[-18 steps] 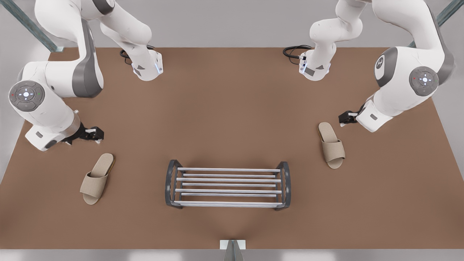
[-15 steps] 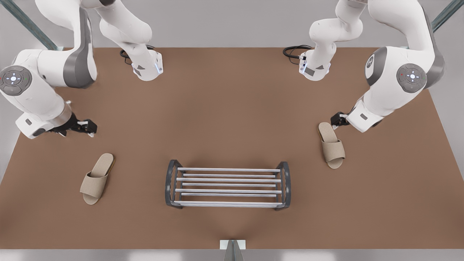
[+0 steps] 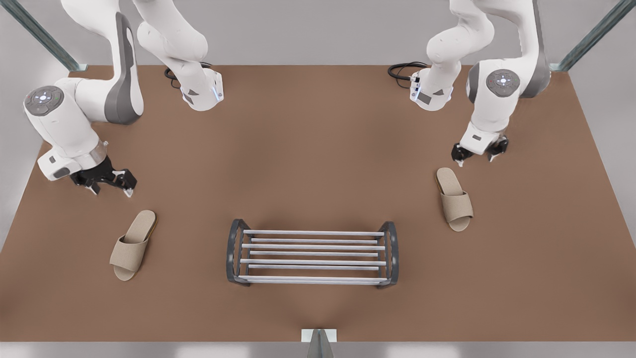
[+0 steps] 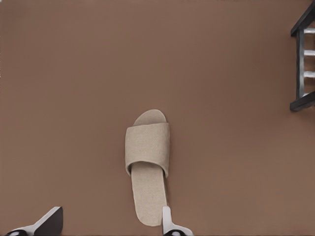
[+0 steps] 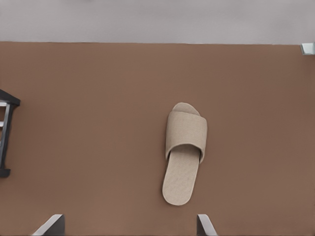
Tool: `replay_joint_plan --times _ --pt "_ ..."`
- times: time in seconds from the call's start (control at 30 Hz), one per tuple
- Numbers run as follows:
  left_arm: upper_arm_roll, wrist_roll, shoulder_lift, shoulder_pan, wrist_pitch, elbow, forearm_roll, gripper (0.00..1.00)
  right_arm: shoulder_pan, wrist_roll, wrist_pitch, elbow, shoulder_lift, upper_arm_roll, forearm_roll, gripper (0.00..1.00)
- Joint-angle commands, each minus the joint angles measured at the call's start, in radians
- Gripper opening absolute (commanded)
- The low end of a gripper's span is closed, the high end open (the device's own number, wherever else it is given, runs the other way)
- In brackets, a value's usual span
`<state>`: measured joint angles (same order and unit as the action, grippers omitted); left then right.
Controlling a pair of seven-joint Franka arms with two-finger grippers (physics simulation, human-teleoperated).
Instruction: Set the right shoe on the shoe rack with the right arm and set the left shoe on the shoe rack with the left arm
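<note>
The right shoe (image 3: 131,246) lies on the counter (image 3: 308,164), long axis 11 to 5 o'clock in the front view, heel toward the right hand (image 3: 104,181), which is spread at its 1. The left shoe (image 3: 453,199) runs 1 to 7; the left hand (image 3: 477,151), spread, sits at its 11, perhaps slightly nearer.

A big brown table (image 3: 318,149) sits in a plain grey room (image 3: 308,30). Two metal poles (image 3: 39,35) lean at the back corners.
</note>
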<state>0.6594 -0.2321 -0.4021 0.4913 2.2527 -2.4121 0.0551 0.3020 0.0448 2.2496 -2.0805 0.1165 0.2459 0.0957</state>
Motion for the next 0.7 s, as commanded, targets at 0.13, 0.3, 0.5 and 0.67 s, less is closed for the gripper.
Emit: replay_joint_plan --times 0.13,0.3,0.5,0.67 --pt "0.126 -0.372 -0.055 0.062 0.752 -0.268 0.006 1.0 0.175 -0.186 1.262 -0.544 0.014 0.001 0.001 1.0" --pt "0.137 -0.363 -0.066 0.096 0.988 -0.424 0.006 0.99 0.19 -0.171 1.257 -0.53 -0.078 0.004 -0.001 1.0" --pt "0.416 -0.363 -0.003 0.426 1.101 -0.438 0.008 0.99 0.278 -0.174 1.256 -0.532 -0.281 0.003 -0.007 1.0" --pt "0.417 -0.362 0.114 0.452 1.093 -0.44 0.028 0.99 0.162 -0.169 1.254 -0.5 -0.383 0.007 -0.017 1.0"
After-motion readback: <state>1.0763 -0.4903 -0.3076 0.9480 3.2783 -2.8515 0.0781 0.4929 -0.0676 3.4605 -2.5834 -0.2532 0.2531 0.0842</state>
